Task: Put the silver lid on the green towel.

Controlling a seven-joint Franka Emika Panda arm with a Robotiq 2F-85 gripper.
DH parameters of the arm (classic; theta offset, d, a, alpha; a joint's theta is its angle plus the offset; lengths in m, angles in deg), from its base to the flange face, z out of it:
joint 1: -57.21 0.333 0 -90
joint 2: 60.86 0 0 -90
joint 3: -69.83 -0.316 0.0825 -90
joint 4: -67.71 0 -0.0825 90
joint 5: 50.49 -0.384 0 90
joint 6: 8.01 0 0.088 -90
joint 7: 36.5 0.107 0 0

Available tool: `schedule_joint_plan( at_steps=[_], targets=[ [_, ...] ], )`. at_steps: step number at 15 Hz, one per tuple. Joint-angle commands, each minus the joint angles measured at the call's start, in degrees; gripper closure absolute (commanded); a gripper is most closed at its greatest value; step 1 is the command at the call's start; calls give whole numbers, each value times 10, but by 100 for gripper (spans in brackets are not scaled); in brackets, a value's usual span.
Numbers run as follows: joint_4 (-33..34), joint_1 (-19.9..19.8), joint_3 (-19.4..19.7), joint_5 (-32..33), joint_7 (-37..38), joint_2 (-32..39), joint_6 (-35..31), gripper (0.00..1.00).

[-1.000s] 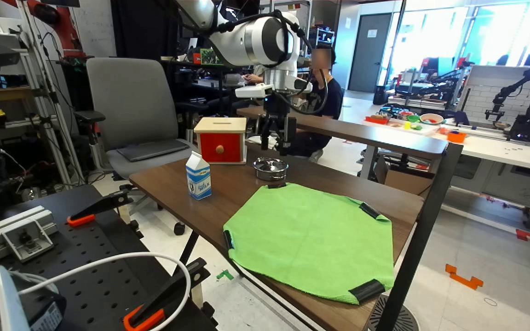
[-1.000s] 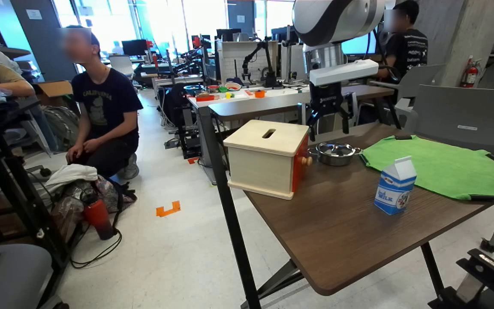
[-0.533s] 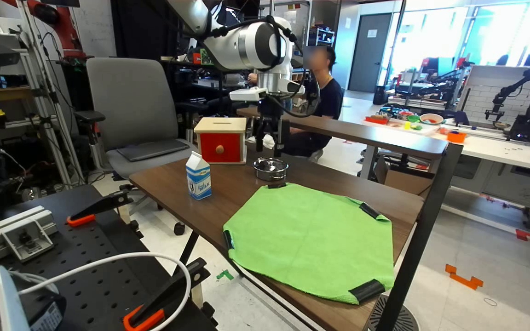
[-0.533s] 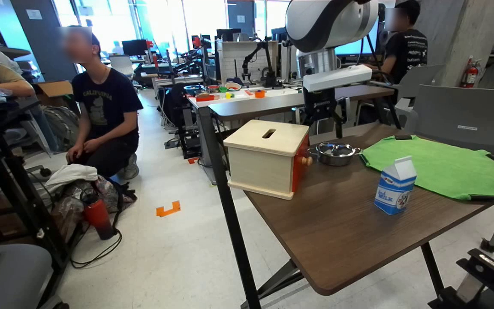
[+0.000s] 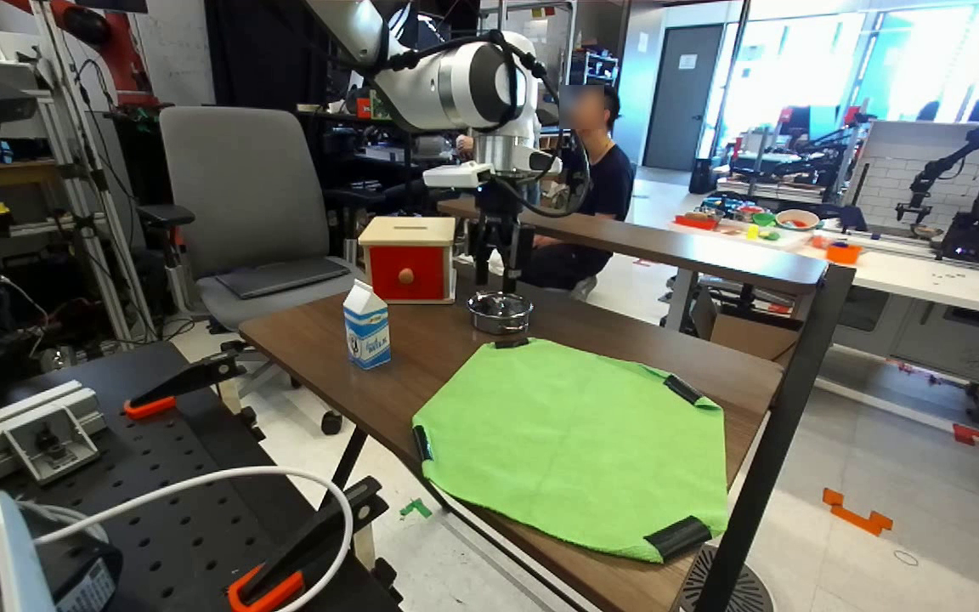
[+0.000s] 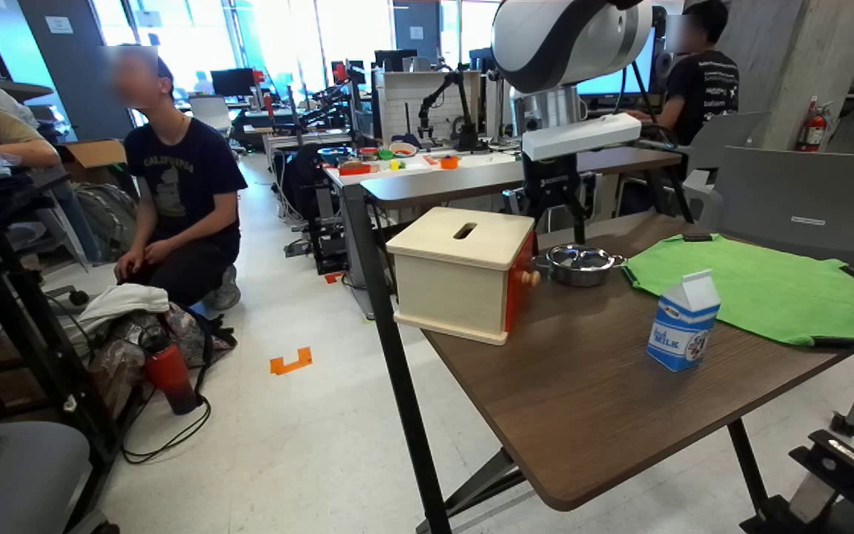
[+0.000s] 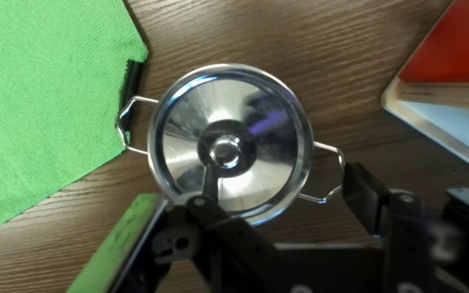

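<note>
Lid (image 7: 229,144): on pot (image 5: 502,325), knob (image 7: 226,151) up, not yet lifted. Claw (image 5: 495,279): near twelve o'clock of lid in an exterior view, fingers (image 7: 362,195) apart, gripping nothing; hard to say whether touching. Towel (image 5: 574,442), same view: toward five o'clock of pot, without lid yet. Judged early: probably lining up, nothing transferred. Left: pinch knob, lift, carry, lower onto towel, release.

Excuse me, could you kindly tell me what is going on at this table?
A robot arm hangs over the brown table, its jaws open and holding nothing, close to the silver lid. The lid sits on the small pot, not yet on the green towel where it is meant to go. A milk carton and a red-fronted box stand on the same table. A person crouches nearby, touching none of these.
</note>
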Motion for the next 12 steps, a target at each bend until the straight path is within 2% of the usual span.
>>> schedule_joint_plan(
  at_steps=[1, 12],
  targets=[
    [-5, 4, 7, 7, -5, -1, -13, 24],
    [-59, 8, 7, 17, -7, -25, -56, 31]
  ],
)
